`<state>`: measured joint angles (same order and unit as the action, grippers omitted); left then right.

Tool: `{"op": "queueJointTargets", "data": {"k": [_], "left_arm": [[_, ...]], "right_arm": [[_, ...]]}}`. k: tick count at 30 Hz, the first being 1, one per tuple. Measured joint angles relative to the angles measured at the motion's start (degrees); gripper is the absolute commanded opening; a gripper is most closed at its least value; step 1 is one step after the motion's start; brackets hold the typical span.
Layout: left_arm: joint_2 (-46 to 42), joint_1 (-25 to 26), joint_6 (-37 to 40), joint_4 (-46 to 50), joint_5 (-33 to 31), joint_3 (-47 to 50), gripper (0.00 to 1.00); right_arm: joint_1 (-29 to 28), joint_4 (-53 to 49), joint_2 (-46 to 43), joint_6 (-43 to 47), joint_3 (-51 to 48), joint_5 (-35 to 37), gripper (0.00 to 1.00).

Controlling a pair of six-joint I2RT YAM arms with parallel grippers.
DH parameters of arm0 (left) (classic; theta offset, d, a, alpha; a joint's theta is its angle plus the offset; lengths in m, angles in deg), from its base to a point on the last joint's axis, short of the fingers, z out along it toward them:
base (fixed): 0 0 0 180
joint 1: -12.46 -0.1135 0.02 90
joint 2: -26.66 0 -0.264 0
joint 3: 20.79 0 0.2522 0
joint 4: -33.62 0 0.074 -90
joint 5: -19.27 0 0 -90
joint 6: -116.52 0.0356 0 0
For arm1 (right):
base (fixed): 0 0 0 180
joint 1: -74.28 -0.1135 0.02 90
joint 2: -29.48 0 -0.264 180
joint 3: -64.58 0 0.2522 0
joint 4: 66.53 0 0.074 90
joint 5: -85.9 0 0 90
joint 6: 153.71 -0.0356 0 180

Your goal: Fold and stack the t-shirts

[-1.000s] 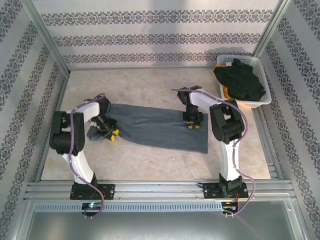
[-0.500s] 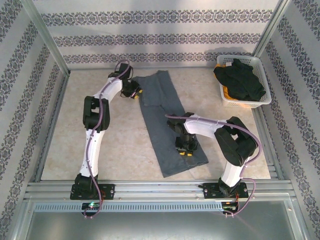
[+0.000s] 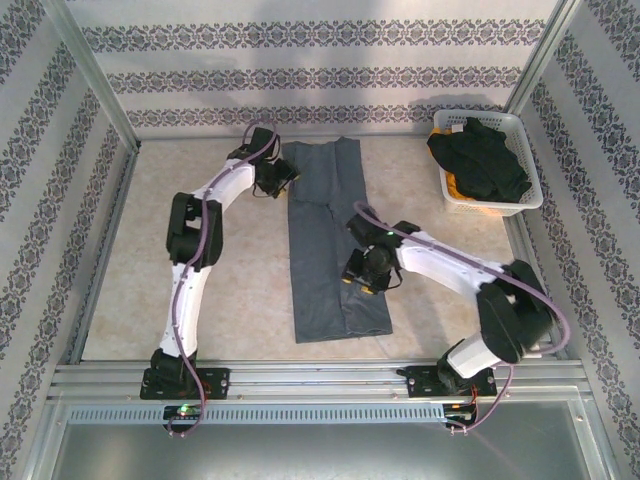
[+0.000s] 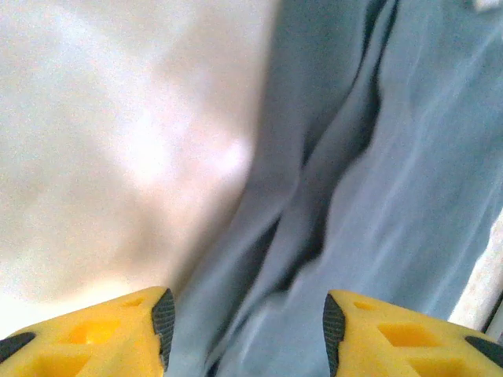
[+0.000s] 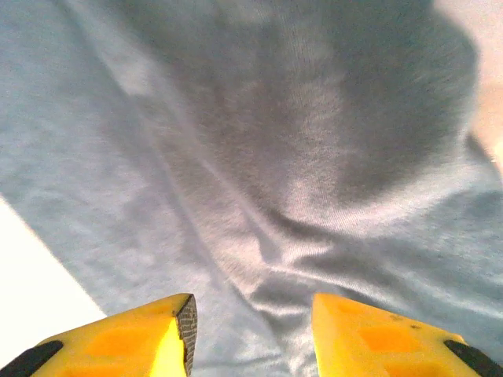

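Note:
The slate blue-grey t-shirt lies folded into a long strip running from the far edge of the table towards the near edge. My left gripper is at the strip's far left edge. It is open, and wrinkled cloth lies under the gap between its yellow fingers. My right gripper hovers over the strip's right edge, open, with creased cloth below it. The black t-shirt is heaped in the basket, and a bit of the orange-yellow t-shirt shows under it.
The white lattice basket stands at the far right corner. Patterned walls with metal posts enclose the table on three sides. Bare tabletop lies to the left of the strip, and an aluminium rail runs along the near edge.
The blue-grey shirt swung from lying crosswise to lying front to back, then straightened further. The left arm reached to the far side. The right gripper moved to the strip's right edge.

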<state>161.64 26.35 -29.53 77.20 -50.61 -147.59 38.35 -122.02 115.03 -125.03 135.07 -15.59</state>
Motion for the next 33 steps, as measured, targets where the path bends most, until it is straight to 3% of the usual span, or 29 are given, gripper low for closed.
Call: {"op": "queueJointTargets", "data": {"k": [8,15,20,27,33], "left_arm": [[-29.7,2.8,3.4,0.8,5.2,35.5,0.53],[-41.4,15.0,4.9,4.5,18.8,62.7,0.58],[-42.6,22.4,2.6,3.1,23.6,66.4,0.58],[-39.6,29.4,-2.9,-1.9,24.5,66.4,0.44],[-37.1,30.8,-4.7,-2.1,24.3,64.6,0.20]], "right_arm": [[5.1,-8.0,-11.6,5.8,-10.3,0.4,0.48],[5.2,-10.1,-9.8,11.9,-14.8,-1.6,0.48],[4.1,-6.3,-3.0,14.1,-15.0,-3.3,0.43],[3.4,-4.1,-0.9,14.9,-15.4,-4.8,0.36],[3.0,-3.7,-1.5,15.0,-16.6,-5.6,0.19]]}}
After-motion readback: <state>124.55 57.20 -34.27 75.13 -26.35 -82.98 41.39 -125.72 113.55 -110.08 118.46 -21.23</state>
